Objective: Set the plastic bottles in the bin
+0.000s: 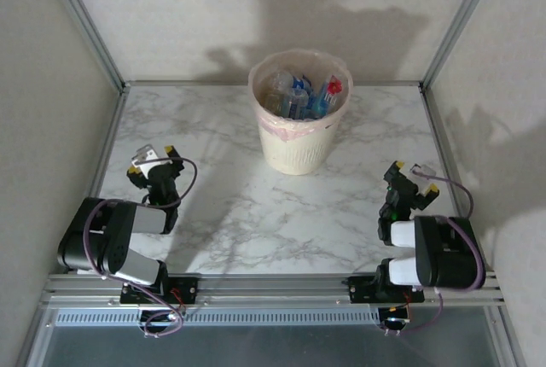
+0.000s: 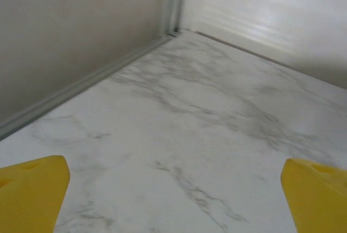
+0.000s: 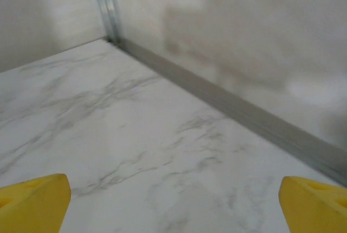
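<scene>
Arm bases (image 1: 158, 286) sit at 6 o'clock on the near rail in the overhead view. Table (image 1: 239, 213): marble-patterned, walled on three sides. Bin (image 1: 299, 149): upright at 12 o'clock, near the back wall, with a pinkish liner folded over its rim. Left gripper (image 1: 153, 157): at 8 o'clock, well apart from the bin, jaws spread wide and holding nothing; in its wrist view the yellow fingertips (image 2: 32, 189) frame bare marble. Right gripper (image 1: 415, 177): at 4 o'clock, likewise spread and empty. Plastic bottles (image 1: 300, 94): every one I can see lies inside the bin, mostly clear with blue labels, with one red cap toward 2 o'clock of the rim; I cannot read the count. I judge the sorting essentially done, so the step in hand is a check and a safe park. To do it well, I would scan the table corners through both wrist cameras before calling it. I would also move the arms low and slowly, well away from the light bin, so that nothing tips it.
</scene>
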`<state>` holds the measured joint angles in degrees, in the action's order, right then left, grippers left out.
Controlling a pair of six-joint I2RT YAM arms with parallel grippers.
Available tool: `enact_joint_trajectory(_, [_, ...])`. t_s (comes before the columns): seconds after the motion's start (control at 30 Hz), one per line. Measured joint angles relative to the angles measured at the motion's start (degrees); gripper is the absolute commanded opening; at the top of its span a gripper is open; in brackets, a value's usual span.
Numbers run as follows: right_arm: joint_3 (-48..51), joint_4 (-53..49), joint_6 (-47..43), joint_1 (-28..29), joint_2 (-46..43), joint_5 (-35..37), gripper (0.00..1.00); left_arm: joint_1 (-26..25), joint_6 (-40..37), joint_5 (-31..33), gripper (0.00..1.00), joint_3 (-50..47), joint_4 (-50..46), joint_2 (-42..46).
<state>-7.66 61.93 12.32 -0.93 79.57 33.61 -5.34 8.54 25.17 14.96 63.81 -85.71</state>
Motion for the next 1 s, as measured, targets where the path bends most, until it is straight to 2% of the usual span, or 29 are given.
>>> enact_joint_trajectory(0.13, [-2.99,6.05,-4.61,1.75,7.13,-12.81,0.99,0.42,-1.57,-6.14,0.99,-2.69,6.71,-2.40])
enact_joint_trajectory(0.23, [-3.23,9.07,-6.10,1.97,8.85,-18.36,0.99,0.59,-1.97,-7.72,0.99,-3.10,8.55,-2.60])
enact_joint_trajectory(0.43, [-3.23,12.24,-7.28,1.92,8.85,-21.62,0.99,0.42,-2.58,-8.31,0.99,-3.10,10.54,-2.62])
enact_joint_trajectory(1.0, [-3.30,12.24,-8.52,1.95,8.85,-23.69,0.99,0.42,-3.21,-9.29,0.99,-3.08,10.99,-2.62])
